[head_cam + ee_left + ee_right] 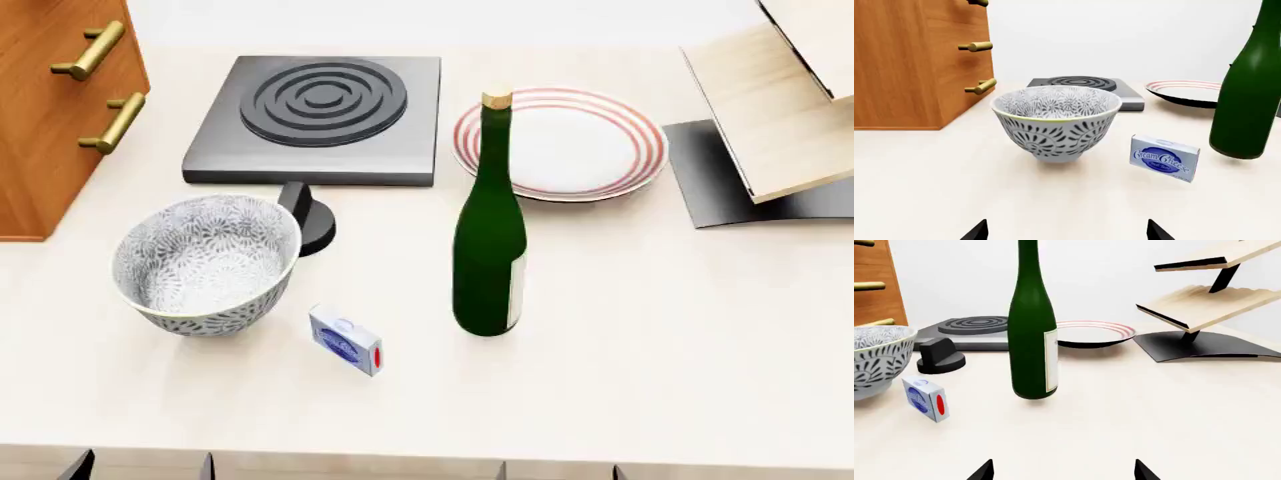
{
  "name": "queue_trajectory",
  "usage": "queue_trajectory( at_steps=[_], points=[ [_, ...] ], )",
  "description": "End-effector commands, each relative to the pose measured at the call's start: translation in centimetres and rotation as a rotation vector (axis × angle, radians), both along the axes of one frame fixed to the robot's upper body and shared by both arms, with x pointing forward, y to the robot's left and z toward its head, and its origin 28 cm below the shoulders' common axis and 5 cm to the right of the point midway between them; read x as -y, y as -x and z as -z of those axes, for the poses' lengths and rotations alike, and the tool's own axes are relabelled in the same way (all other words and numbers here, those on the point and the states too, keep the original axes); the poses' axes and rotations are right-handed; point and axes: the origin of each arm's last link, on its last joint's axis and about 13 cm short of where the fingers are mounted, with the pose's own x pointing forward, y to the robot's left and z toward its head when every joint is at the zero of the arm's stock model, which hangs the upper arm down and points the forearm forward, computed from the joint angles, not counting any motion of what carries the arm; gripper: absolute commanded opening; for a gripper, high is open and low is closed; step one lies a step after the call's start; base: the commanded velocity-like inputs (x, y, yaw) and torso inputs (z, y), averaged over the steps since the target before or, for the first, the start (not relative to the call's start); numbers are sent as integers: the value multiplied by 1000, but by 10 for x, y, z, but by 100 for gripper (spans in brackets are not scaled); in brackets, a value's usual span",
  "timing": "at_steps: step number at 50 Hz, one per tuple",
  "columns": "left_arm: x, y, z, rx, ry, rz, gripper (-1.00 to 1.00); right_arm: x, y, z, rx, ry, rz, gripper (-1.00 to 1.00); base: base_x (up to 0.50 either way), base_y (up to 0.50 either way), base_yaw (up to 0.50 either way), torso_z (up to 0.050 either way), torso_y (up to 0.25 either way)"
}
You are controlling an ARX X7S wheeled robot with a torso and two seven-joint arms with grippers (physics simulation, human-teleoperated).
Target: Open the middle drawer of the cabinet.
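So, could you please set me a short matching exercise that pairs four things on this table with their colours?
Things:
1. bottle
2. hotplate
3. plate
4. cabinet

Colours:
A. orange-brown wood
B. white with red rim rings
C. dark green
D. grey with black rings

Pairs: 1-C, 2-D, 3-B, 4-A

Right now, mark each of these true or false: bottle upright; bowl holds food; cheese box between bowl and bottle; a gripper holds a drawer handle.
The green bottle stands upright. True.
The patterned bowl holds food. False: it is empty.
The cream cheese box lies between bowl and bottle. True.
A gripper holds a handle on the cabinet. False: the left gripper and right gripper are both open, short of everything.
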Motion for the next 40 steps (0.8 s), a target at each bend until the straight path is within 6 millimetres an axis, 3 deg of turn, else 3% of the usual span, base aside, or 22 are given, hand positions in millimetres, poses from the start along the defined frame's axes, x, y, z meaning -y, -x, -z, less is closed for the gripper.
queue_trajectory(
  at_steps=[1,14,15,16,34,40],
  points=[
    [0,-2,-1,13,-11,-1,100,1,-2,0,-2,3,9,100,0,0,0,0,0],
    [1,-2,1,36,-86,-3,100,2,-1,-2,-3,-12,19,100,0,0,0,0,0],
    [0,0,7,123,-274,4,100,2,0,-5,15,-25,-2,100,0,0,0,0,0],
    [1,-1,1,37,-83,-4,100,2,-1,-2,-4,-12,19,100,0,0,0,0,0],
    [0,-2,2,26,-100,-4,100,3,1,-5,18,-20,8,100,0,0,0,0,0],
    [-1,-5,-4,79,-137,-23,100,2,-1,-16,55,-5,12,100,0,0,0,0,0]
  ],
)
